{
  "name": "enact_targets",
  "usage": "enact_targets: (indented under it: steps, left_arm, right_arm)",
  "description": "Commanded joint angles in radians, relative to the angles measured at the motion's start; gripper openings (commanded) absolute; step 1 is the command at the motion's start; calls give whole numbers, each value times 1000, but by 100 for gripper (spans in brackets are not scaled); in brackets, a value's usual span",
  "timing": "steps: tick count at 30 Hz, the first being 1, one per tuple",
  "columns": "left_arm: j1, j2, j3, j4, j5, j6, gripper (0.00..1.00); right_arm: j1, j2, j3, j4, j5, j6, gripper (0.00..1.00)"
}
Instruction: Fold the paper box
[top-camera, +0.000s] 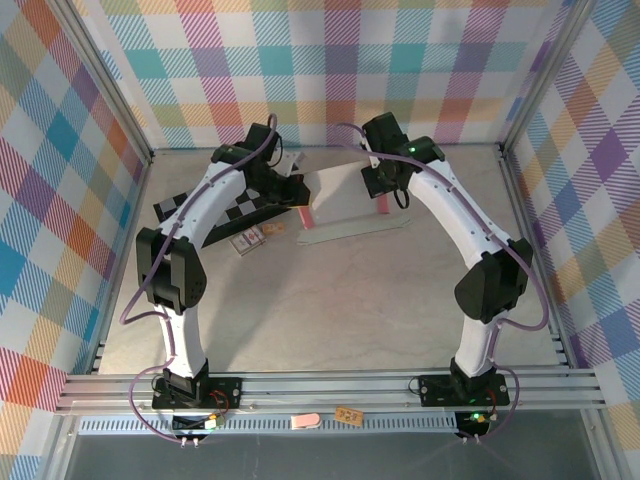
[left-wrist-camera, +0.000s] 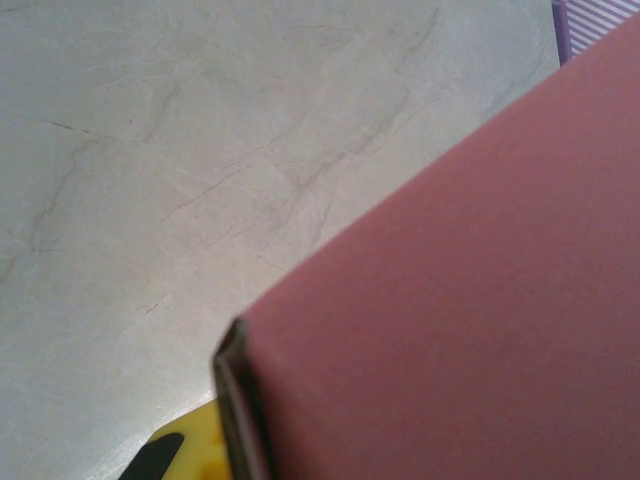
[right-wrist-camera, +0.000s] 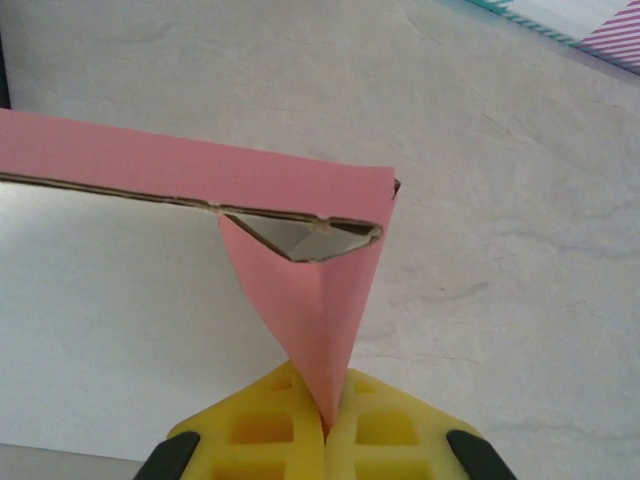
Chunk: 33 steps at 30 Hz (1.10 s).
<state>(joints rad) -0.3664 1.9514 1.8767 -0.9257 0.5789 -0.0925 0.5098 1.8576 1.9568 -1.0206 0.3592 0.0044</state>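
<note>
The paper box (top-camera: 340, 205) is held up opened out over the far middle of the table (top-camera: 330, 310), its pale grey-white side up. A pink flap stands up at each end.

Both arms reach forward from the near rail, elbows bowed outward and wrists bent in toward the sheet from either side. The left gripper (top-camera: 300, 203) sits at the left flap. Its wrist camera looks up the pink card (left-wrist-camera: 450, 330), whose cut edge presses against one yellow pad (left-wrist-camera: 195, 455), and the jaws are drawn together on that flap.

The right gripper (top-camera: 384, 195) is at the right flap. In its wrist view the two yellow pads (right-wrist-camera: 390, 430) are pressed tight together, with the pink flap (right-wrist-camera: 310, 300) pinched between them. The flap rises to a folded corner where the grey inside shows.

A black-and-white checkered board (top-camera: 195, 210) lies under the left arm, partly covered by it. Two small cards (top-camera: 250, 240) rest just beside the board, their print too small to read. Plaid walls (top-camera: 60, 150) enclose the table.
</note>
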Motion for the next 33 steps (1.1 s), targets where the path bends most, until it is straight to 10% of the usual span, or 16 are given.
enact_targets:
  steps: [1, 15, 23, 33]
  left_arm:
    - [-34, -65, 39, 102, 86, -14, 0]
    - [-34, -80, 23, 117, 72, -21, 0]
    - [-35, -85, 24, 126, 65, -32, 0]
    - [-46, -80, 27, 138, 55, -54, 0]
  right_arm:
    - [18, -1, -26, -13, -55, 14, 5]
    - [-1, -27, -104, -19, -120, 38, 25]
    - [5, -30, -113, -48, 123, 78, 0]
    - [62, -23, -105, -68, 374, 107, 0]
